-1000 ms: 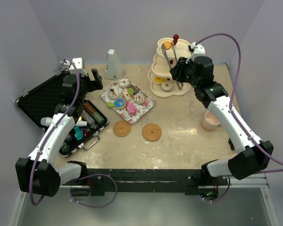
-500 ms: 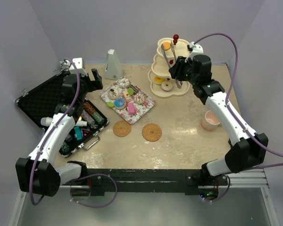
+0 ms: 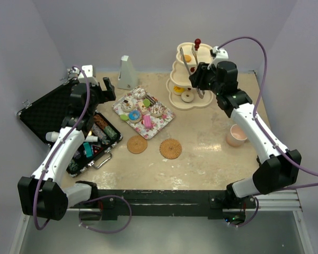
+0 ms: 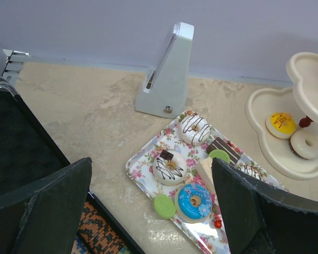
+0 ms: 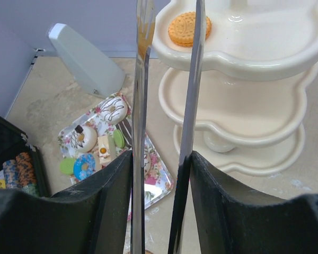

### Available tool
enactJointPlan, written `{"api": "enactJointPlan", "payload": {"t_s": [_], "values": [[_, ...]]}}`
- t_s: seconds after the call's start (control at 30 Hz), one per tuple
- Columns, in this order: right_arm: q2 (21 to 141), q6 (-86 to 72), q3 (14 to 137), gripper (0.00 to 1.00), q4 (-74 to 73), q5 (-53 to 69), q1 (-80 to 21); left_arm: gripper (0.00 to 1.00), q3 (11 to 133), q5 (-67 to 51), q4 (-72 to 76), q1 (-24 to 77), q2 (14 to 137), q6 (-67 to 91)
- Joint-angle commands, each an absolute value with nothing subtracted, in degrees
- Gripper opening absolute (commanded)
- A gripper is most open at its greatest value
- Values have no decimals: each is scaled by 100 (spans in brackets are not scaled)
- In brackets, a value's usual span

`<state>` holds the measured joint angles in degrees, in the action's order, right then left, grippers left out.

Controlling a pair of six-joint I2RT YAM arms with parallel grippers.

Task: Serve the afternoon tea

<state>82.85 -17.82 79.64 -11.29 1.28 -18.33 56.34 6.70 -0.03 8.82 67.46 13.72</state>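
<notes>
The cream three-tier stand (image 3: pixel 175 80) with a red knob (image 3: pixel 197 41) stands at the back right. An orange cookie (image 5: pixel 189 27) lies on its top tier. A yellow cake (image 4: pixel 280 124) and a white donut (image 4: pixel 306 144) lie on the bottom tier. My right gripper (image 3: pixel 200 79) is beside the stand, part open around metal tongs (image 5: pixel 193 79) whose tips reach the top tier. A floral tray (image 3: pixel 167 117) holds several toy donuts and cakes. My left gripper (image 3: pixel 103 87) is open and empty, left of the tray (image 4: pixel 140 172). A pink mug (image 3: pixel 236 135) and two woven coasters (image 3: pixel 137 144) (image 3: pixel 170 148) sit on the table. The green mug is out of view.
An open black case of small items (image 3: pixel 47 114) lies at the left under my left arm. A grey pyramid-shaped object (image 3: pixel 127 73) stands at the back behind the tray, also in the left wrist view (image 4: pixel 167 74). Walls close in the back and both sides.
My right gripper has shifted slightly left toward the stand with the tongs. The orange cookie now sits lower, on the top tier. The left arm has not moved.
</notes>
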Motion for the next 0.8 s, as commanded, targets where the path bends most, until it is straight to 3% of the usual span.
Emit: {"api": "enactJointPlan", "payload": {"t_s": [0.0,0.27,0.77], "values": [[7867,-1468,8112,47,-642,176,-2029,100,5590,721,246,923,6741,1310],[7884,-1467,8069,47,-914,-439,-3075,100,5511,993,307,923,6662,1318],[8683,-2443,6135,45,395,773,-3691,100,5493,932,334,923,6794,1345]]}}
